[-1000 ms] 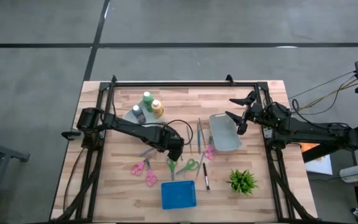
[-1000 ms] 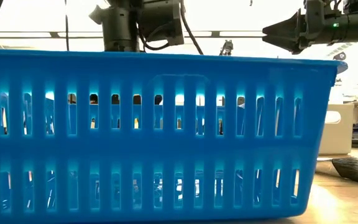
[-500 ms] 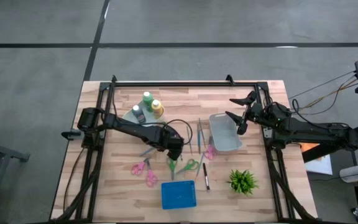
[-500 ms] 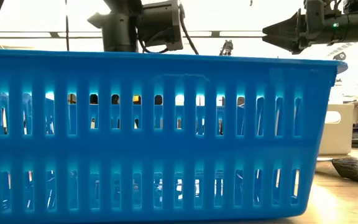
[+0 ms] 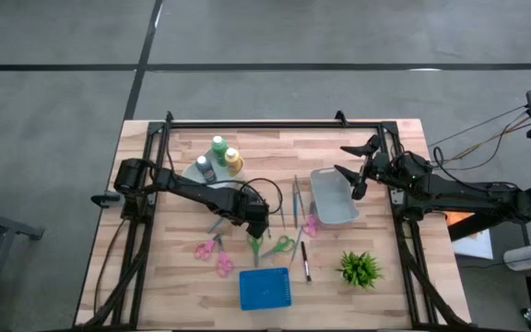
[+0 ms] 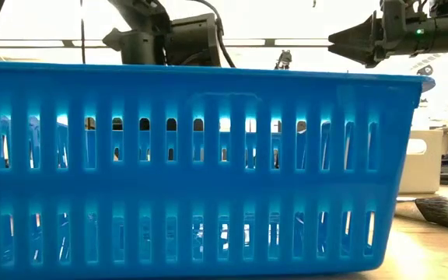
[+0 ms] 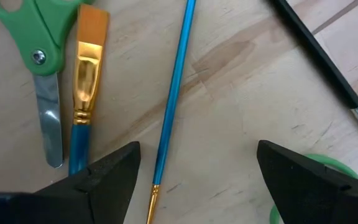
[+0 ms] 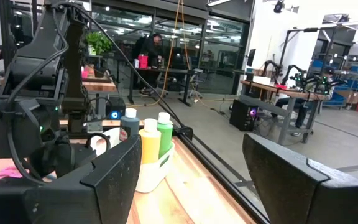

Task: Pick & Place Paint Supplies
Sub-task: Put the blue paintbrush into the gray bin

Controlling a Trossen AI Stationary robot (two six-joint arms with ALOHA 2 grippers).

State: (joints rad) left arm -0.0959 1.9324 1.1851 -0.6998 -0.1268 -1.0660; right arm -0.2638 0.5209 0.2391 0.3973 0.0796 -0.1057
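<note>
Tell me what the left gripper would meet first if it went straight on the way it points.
Probably the thin blue-handled paintbrush, lying on the wooden table between the open left gripper fingers; depth is unclear.

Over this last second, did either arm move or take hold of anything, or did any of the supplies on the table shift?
Only the left arm changed: in the low view its wrist tilts over, while the open left gripper stays low over a thin blue brush, holding nothing. The right gripper stays open above the grey tray. The three bottles, scissors and blue basket lie as before.
</note>
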